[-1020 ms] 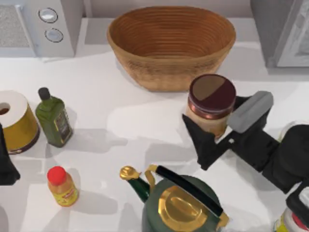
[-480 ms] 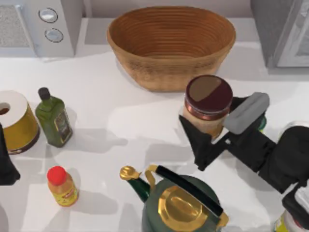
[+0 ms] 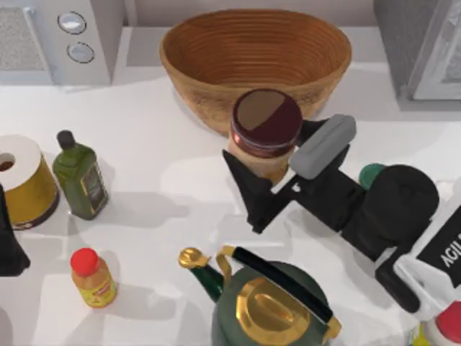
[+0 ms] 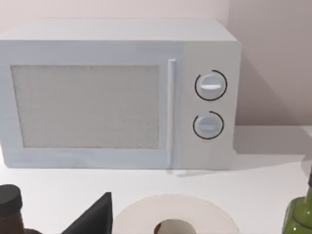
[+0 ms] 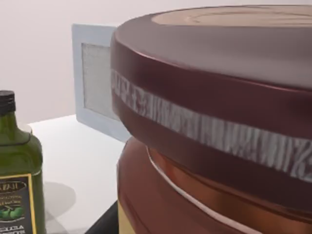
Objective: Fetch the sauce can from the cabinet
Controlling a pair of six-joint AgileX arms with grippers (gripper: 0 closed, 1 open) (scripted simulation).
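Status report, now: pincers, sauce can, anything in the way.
Right pincer shut on sauce can, held by the basket front. Left pincer parked at left edge. Kettle near, below the can; cabinet far right.

Microwave [image 4: 119,95] behind a paper roll [image 4: 175,214].

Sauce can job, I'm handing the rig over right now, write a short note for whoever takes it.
Right gripper: shut on the sauce can, held just in front of the wicker basket, behind the green kettle.
Left gripper: parked at the table's left edge, beside the yellow canister.
Cabinet: back right corner.
Done: can is out of the cabinet and in the grip.
Left: probably set it down on a bare patch of table and release.
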